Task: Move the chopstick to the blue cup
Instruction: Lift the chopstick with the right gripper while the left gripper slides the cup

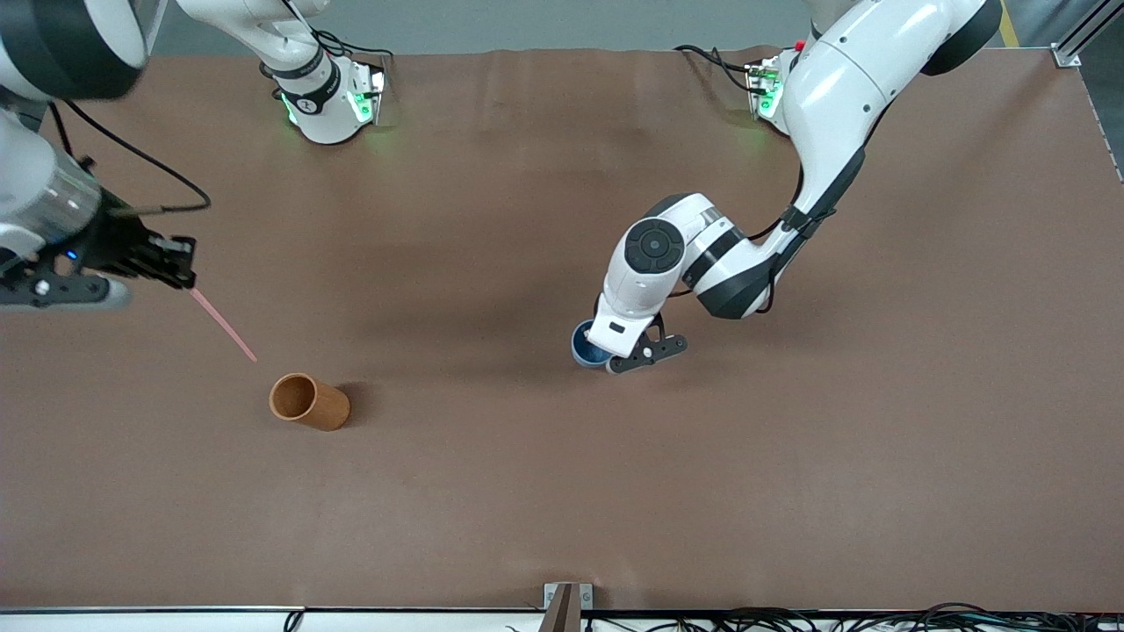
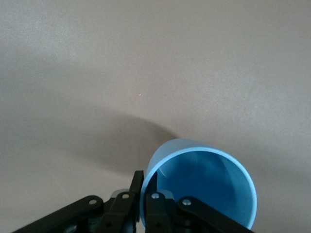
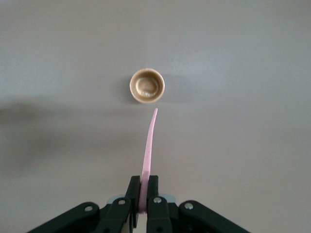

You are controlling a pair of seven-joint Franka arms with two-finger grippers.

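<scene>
The right gripper (image 1: 180,263) clamps the chopstick (image 1: 224,326) above the surface (image 1: 527,491). The left gripper (image 2: 142,194) pinches the blue cup (image 2: 204,184) by its rim.

Lab: robot arms (image 1: 825,105), bare table (image 1: 562,491)

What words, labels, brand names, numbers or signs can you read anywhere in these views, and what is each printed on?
None can be read.
Right arm's base: a dark band carries small markings, too small to read.
Blue cup, orange-brown cup, chopstick: plain, no print visible.
Table: plain brown surface, no signs.
</scene>
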